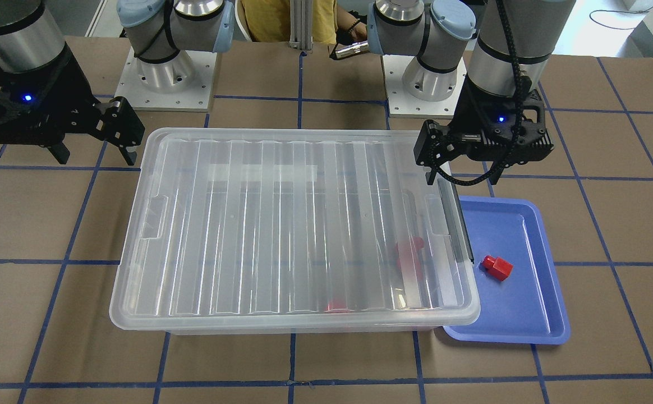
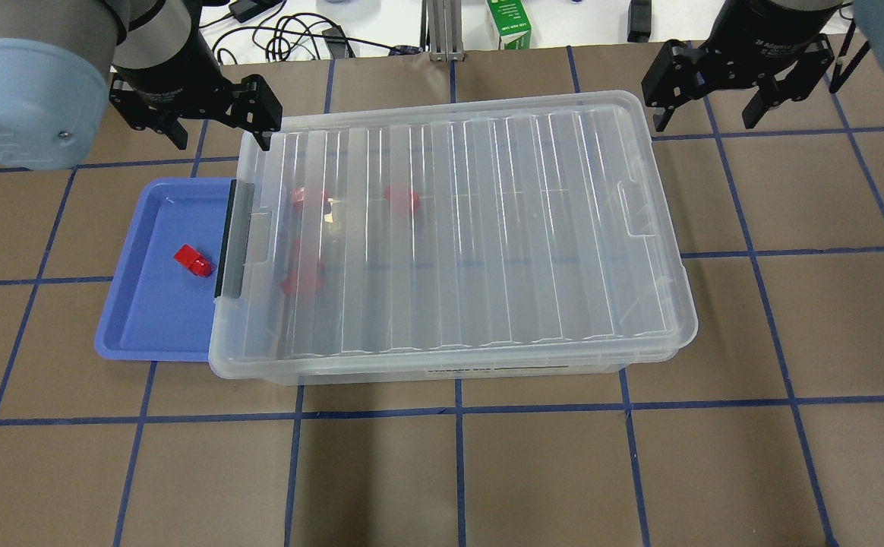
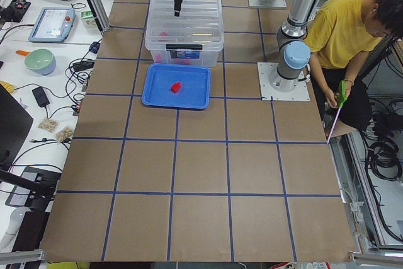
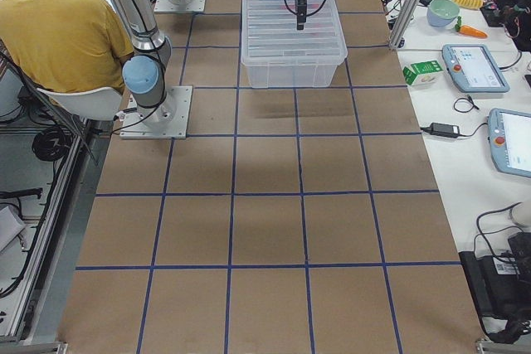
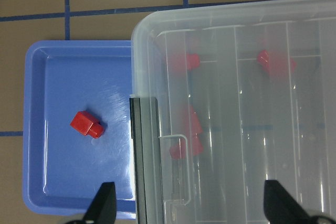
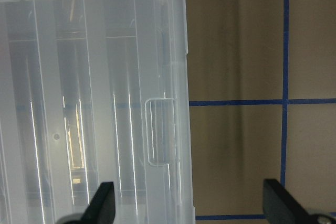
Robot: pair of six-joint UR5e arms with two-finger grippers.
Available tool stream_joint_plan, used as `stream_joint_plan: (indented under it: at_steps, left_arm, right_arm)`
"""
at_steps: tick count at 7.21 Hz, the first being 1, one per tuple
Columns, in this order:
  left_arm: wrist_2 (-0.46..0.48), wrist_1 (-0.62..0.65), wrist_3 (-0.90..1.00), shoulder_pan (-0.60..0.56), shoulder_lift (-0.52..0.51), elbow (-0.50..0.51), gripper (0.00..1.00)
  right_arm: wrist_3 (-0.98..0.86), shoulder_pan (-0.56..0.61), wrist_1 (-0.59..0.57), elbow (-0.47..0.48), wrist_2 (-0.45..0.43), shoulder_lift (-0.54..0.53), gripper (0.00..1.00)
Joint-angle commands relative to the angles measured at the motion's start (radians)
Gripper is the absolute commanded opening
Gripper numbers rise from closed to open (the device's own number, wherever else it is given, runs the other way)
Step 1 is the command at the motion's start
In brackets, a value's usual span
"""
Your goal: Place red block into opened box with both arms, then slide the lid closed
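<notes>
Red plastic block (image 2: 193, 260), small and stubbed, lay in the shallow blue tray (image 2: 131, 334), below the left gripper (image 2: 218, 125), its length skewed to those spread, empty fingers (image 5: 105, 205). Right gripper (image 2: 708, 102), also spread and empty, hung well apart, across the clear plastic bin (image 2: 449, 372) under its ribbed translucent lid (image 2: 487, 228).

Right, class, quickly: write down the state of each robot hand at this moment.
Left black two-finger hand: open, holding nothing.
Right black two-finger hand: open, holding nothing.
</notes>
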Motion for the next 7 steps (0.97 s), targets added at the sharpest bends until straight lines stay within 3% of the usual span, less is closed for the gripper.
stream_joint_plan:
  at_steps: [1, 5, 7]
  left_arm:
    - [-0.020, -0.023, 0.000, 0.007, 0.006, -0.018, 1.00]
    - [-0.015, -0.017, 0.003, 0.005, 0.015, -0.025, 1.00]
    - [-0.015, -0.028, 0.032, 0.086, 0.029, -0.017, 1.00]
  right_arm:
    - [0.001, 0.002, 0.000, 0.000, 0.000, 0.001, 1.00]
    - [-0.010, 0.000, -0.005, 0.003, -0.002, 0.011, 1.00]
    - [-0.055, -0.012, -0.076, 0.055, 0.000, 0.055, 1.00]
